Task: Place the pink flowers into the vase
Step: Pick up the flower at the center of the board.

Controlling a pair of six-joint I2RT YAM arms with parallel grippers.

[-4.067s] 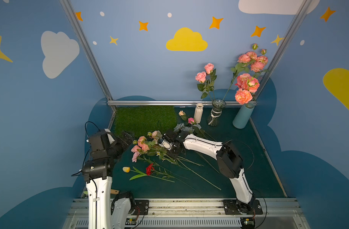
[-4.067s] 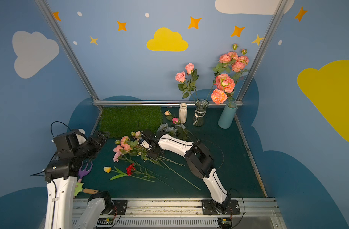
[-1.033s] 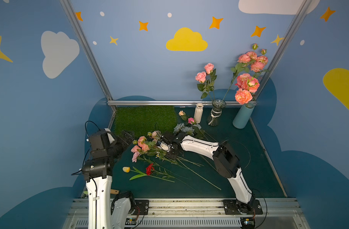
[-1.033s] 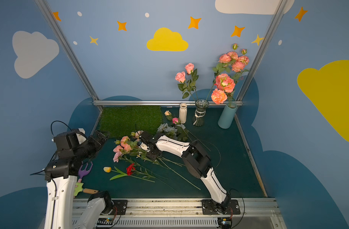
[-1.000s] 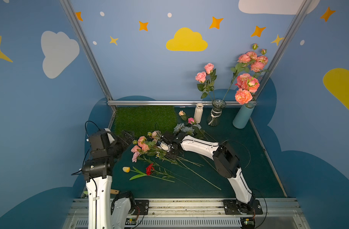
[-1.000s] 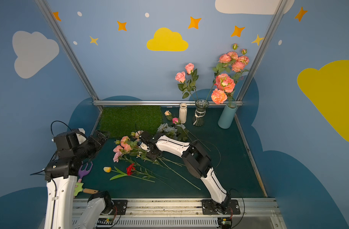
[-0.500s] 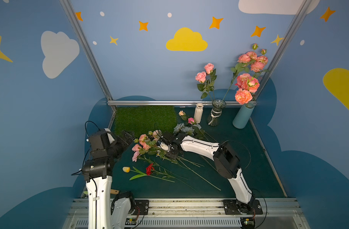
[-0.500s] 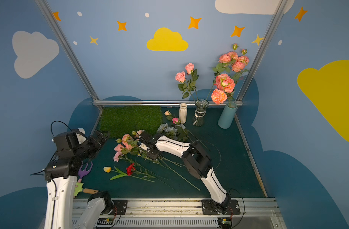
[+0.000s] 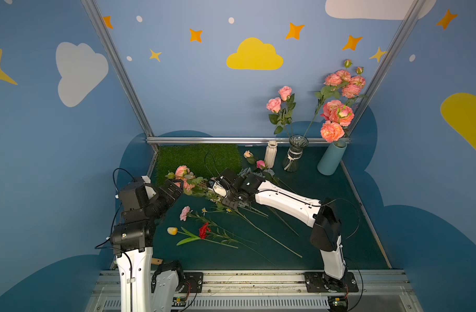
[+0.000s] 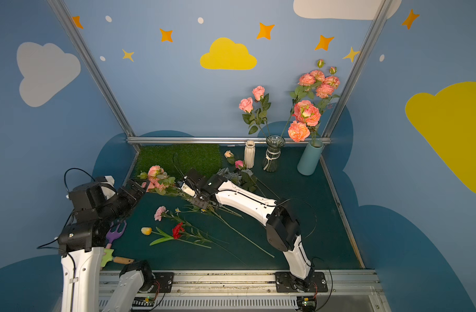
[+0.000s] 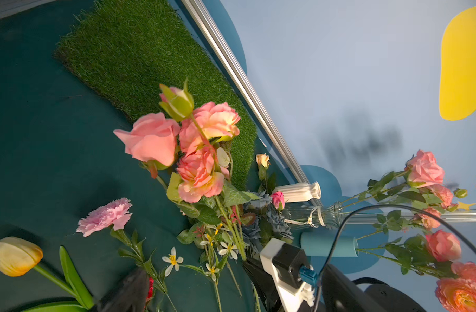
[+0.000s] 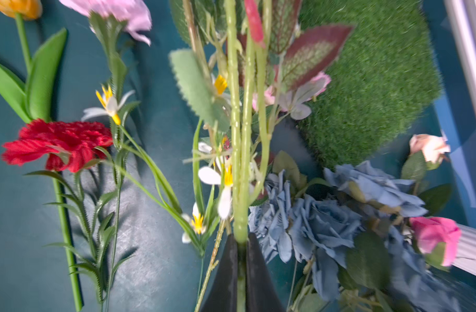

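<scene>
clamping pink flowers [image 11: 150,139], right jaws closed

The grass mat [image 9: 193,159] lies in the rear left corner of the table [image 9: 326,243], and to its right three vases stand in a row along the back rail: the small vase [image 9: 270,154], the middle vase [image 9: 295,155], then the cylinder vase [image 9: 331,160] nearest the right wall. Just before the mat, the bunch of roses [image 9: 182,173] is between the left gripper [image 9: 174,189] and the right gripper [image 12: 240,240], whose fingers pinch its stems. In front of the bunch lie a carnation [image 9: 185,212], a second carnation [image 9: 203,230] and, most to the left, a tulip [image 9: 172,230].
</scene>
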